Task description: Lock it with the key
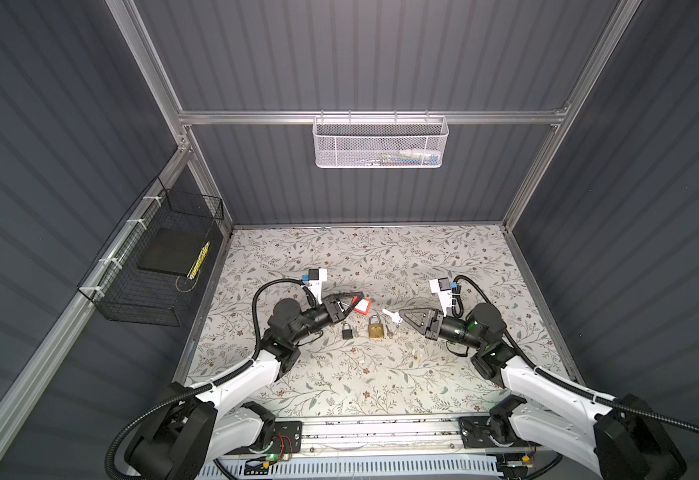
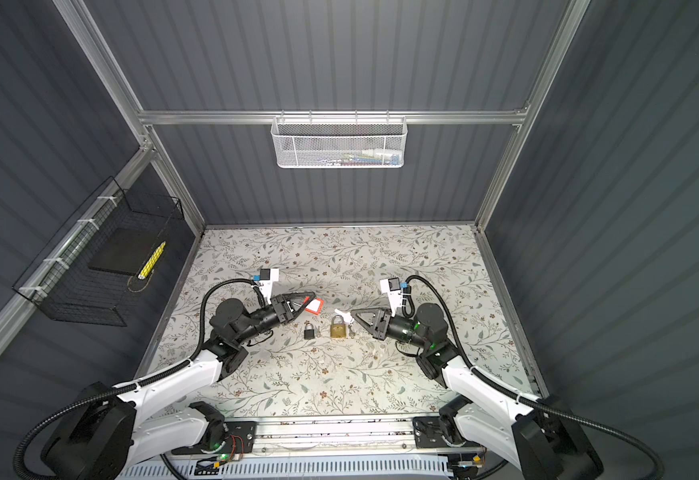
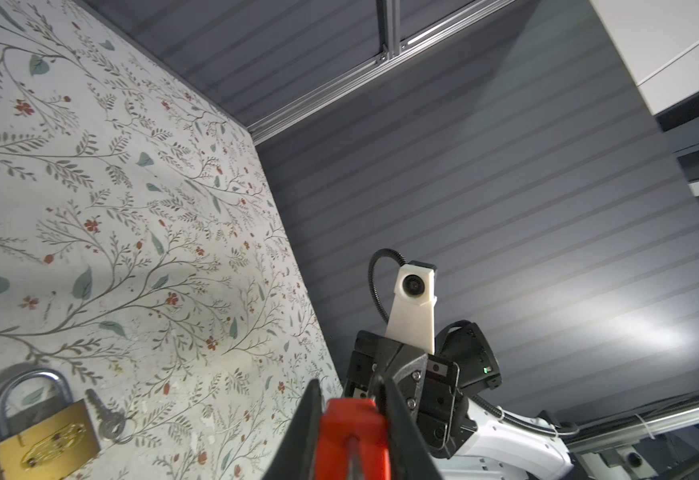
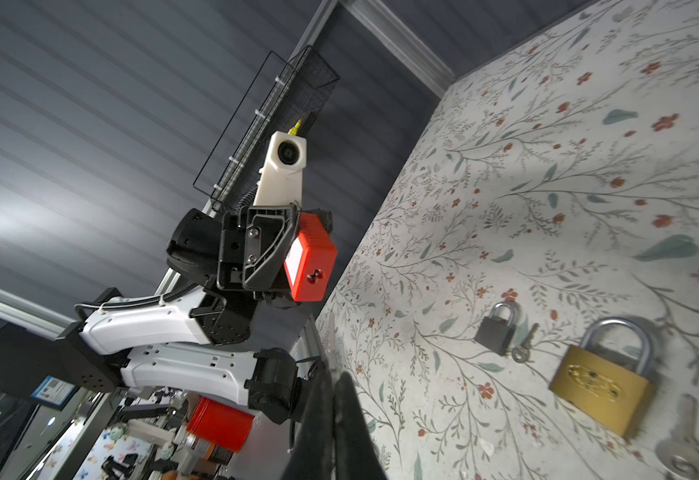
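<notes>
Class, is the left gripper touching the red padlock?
Touching. In the left wrist view the left gripper clamps the red padlock on both sides.

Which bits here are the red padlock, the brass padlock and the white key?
red padlock (image 4: 312,257), right wrist view, on its red body.
brass padlock (image 1: 375,331), in a top view, on its brass body.
white key (image 1: 388,312), in a top view, on its white end.
</notes>
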`<state>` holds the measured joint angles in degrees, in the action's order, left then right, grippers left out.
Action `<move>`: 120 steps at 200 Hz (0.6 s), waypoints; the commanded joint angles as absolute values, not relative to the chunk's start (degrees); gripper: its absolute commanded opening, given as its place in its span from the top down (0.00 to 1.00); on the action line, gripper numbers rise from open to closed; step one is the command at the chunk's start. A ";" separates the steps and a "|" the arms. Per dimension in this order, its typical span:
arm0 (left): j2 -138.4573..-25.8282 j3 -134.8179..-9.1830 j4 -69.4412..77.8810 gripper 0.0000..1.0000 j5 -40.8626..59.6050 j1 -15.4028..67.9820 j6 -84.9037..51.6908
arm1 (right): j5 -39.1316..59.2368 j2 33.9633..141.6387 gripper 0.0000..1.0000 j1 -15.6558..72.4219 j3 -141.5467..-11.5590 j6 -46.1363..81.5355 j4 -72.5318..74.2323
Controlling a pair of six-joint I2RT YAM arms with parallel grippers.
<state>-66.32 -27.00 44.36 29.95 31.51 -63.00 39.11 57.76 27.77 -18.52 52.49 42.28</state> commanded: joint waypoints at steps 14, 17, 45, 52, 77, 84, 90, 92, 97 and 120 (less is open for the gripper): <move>-68.00 -35.01 23.06 1.00 31.94 31.46 -51.27 | 32.98 53.77 1.00 23.58 -16.27 51.07 36.47; -68.55 -35.39 22.36 1.00 31.95 31.52 -50.94 | 32.58 53.34 1.00 23.25 -16.26 50.87 35.76; -75.46 -39.23 19.49 1.00 32.32 33.81 -48.50 | 29.84 49.68 1.00 19.78 -16.25 48.92 29.32; -77.58 -40.69 18.48 1.00 32.08 34.89 -47.51 | 29.86 49.08 1.00 18.93 -16.18 48.70 28.40; -85.84 -46.13 16.73 1.00 32.41 38.74 -45.42 | 31.38 48.03 1.00 15.43 -16.04 48.17 26.49; -88.01 -47.44 17.21 1.00 32.93 39.41 -45.36 | 31.82 47.83 1.00 14.51 -15.93 48.08 26.22; -89.98 -48.51 17.40 1.00 33.32 39.97 -45.29 | 32.18 47.66 1.00 13.74 -15.76 48.00 26.04; -90.61 -48.89 17.40 1.00 33.42 40.10 -45.27 | 32.35 47.64 1.00 13.50 -15.74 47.99 26.02; -91.86 -49.79 17.40 1.00 33.40 40.49 -45.14 | 32.72 47.56 1.00 12.92 -15.65 47.99 25.93; -97.68 -54.44 15.18 1.00 33.77 41.44 -43.90 | 34.33 47.39 1.00 10.72 -15.56 47.64 25.67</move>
<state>-93.84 -49.19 17.72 31.97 40.69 -47.13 32.14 48.16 12.51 -16.08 49.01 26.98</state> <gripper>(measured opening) 0.229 0.044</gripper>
